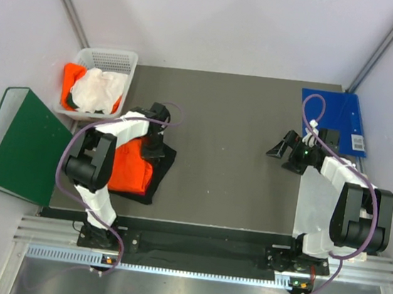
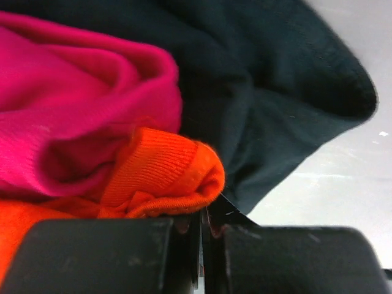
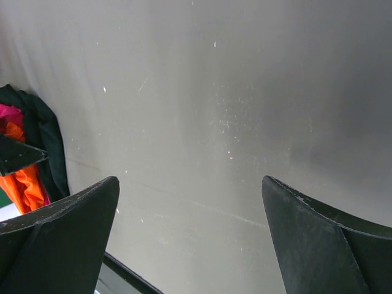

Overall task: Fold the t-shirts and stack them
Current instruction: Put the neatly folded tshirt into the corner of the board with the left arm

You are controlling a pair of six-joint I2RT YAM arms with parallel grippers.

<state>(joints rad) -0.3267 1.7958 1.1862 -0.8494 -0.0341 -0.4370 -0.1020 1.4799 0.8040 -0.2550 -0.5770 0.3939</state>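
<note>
A stack of t-shirts lies at the left of the table: a bright orange t-shirt [image 1: 130, 171] on top of a black t-shirt [image 1: 165, 159]. In the left wrist view a magenta-pink t-shirt [image 2: 79, 116] shows between the orange t-shirt [image 2: 165, 171] and the black t-shirt [image 2: 263, 92]. My left gripper [image 1: 155, 148] [image 2: 205, 217] is at the stack's far right edge, shut, with a fold of the orange t-shirt bulging from its tips. My right gripper [image 1: 280, 147] [image 3: 190, 180] hangs open over bare table at the right, holding nothing.
A white basket [image 1: 109, 54] at the back left holds a white t-shirt [image 1: 99, 88] and an orange t-shirt [image 1: 71, 78]. A dark green binder [image 1: 21, 143] lies off the table's left edge. A blue folder [image 1: 336, 121] lies at the back right, behind the right arm.
</note>
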